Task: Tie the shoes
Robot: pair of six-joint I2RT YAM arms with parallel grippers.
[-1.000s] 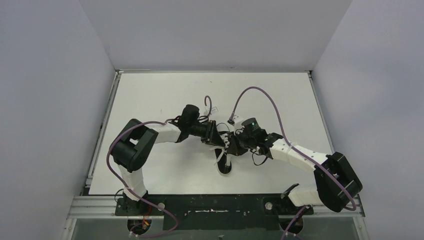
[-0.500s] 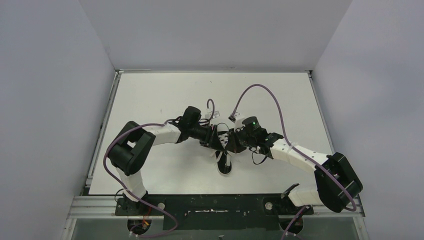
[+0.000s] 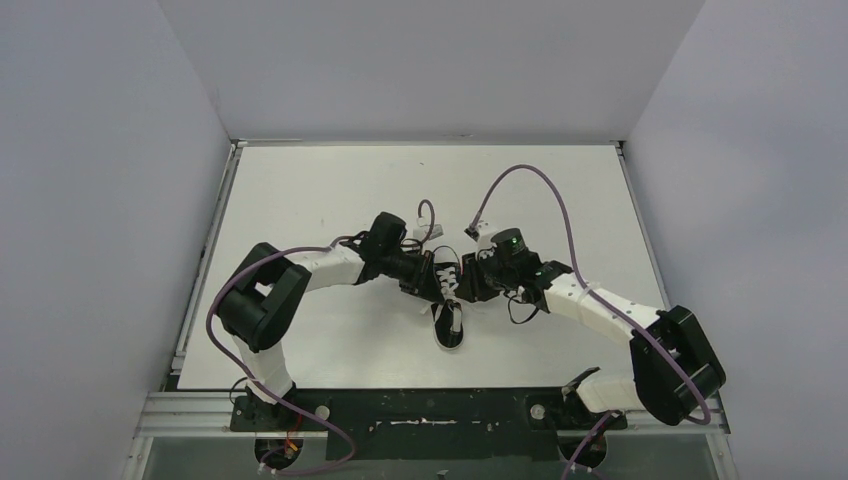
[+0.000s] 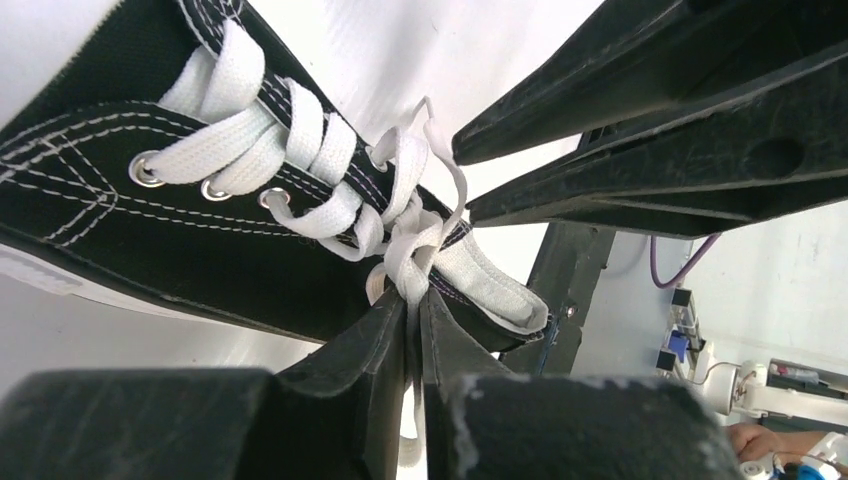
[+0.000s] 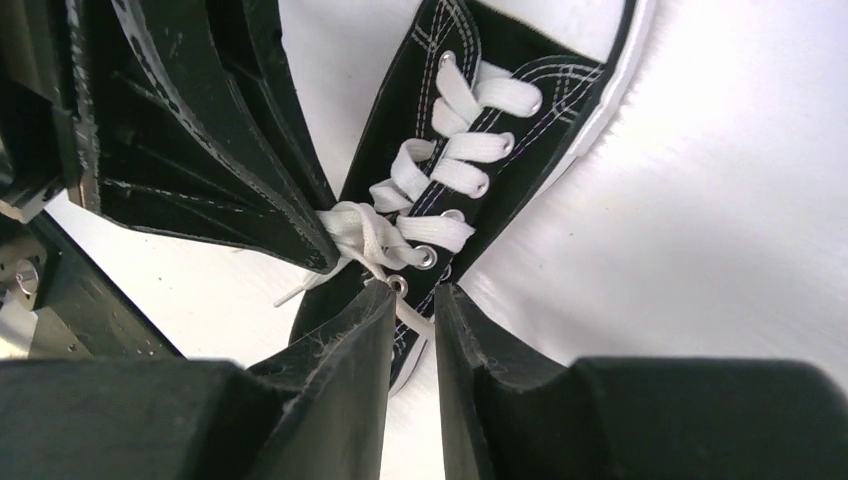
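The small black sneaker point(image 3: 450, 322) with a white sole lies mid-table, heel toward the arms. It also shows in the left wrist view point(image 4: 150, 240) and the right wrist view point(image 5: 520, 150). My left gripper point(image 3: 434, 283) is at the shoe's left side; in its wrist view point(image 4: 413, 297) it is shut on the white lace point(image 4: 412, 255) at the crossing by the top eyelets. My right gripper point(image 3: 468, 285) is at the shoe's right side; in its wrist view point(image 5: 413, 297) the jaws stand a little apart, with a thin lace strand point(image 5: 412, 315) crossing the gap.
The white tabletop point(image 3: 300, 200) has grey walls on three sides. Purple cables point(image 3: 540, 190) arch over the right arm. The two grippers are close together over the shoe, each one's fingers point(image 4: 650, 120) filling the other's wrist view.
The left gripper has closed at the shoe's top eyelets and shifted slightly toward the bases; the right gripper has opened a little and shifted slightly away from them. The loose lace at the shoe's left has been drawn in.
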